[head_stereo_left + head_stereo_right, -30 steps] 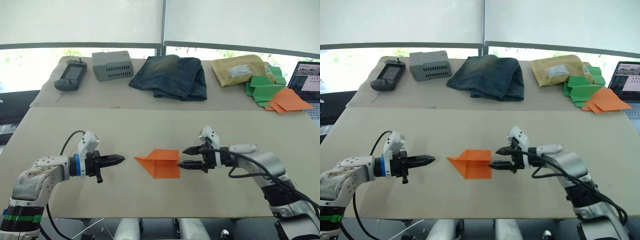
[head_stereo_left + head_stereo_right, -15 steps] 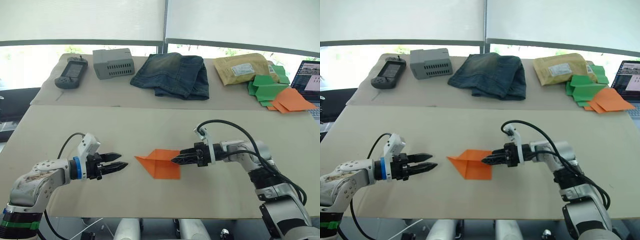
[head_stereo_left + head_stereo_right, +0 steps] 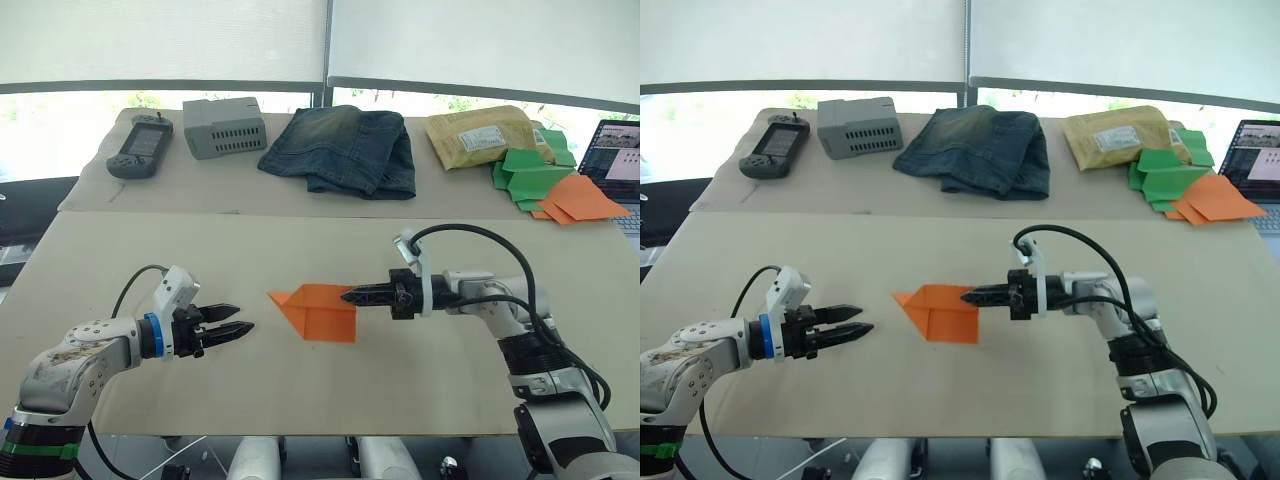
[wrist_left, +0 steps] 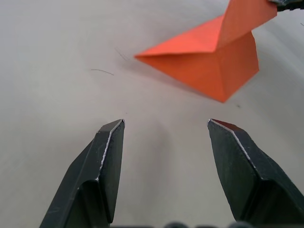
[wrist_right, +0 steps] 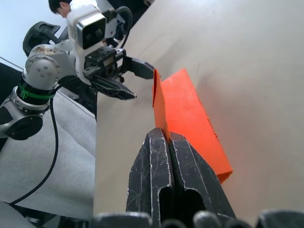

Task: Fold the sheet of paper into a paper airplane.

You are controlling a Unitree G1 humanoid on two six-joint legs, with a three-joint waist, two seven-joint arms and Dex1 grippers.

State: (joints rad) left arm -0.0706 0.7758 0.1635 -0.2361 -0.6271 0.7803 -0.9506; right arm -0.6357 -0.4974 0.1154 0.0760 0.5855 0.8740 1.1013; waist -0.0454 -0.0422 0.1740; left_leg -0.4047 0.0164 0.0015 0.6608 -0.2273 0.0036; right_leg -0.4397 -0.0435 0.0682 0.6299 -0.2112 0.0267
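We see the bright orange, partly folded sheet of paper (image 3: 318, 311) lying mid-worktop, its point toward the left. The right pincer (image 3: 352, 295) is clamped on the sheet's raised right flap, likely to lift it for the next fold. The left pincer (image 3: 240, 319) waits with fingers moderately apart, near the point, without touching. No containers are present on the beige worktop (image 3: 300, 250).

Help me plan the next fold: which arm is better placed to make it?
Right, probably. The right hand is already shut on a raised flap of the bright orange paper sheet, while the left hand is open, apart from it.
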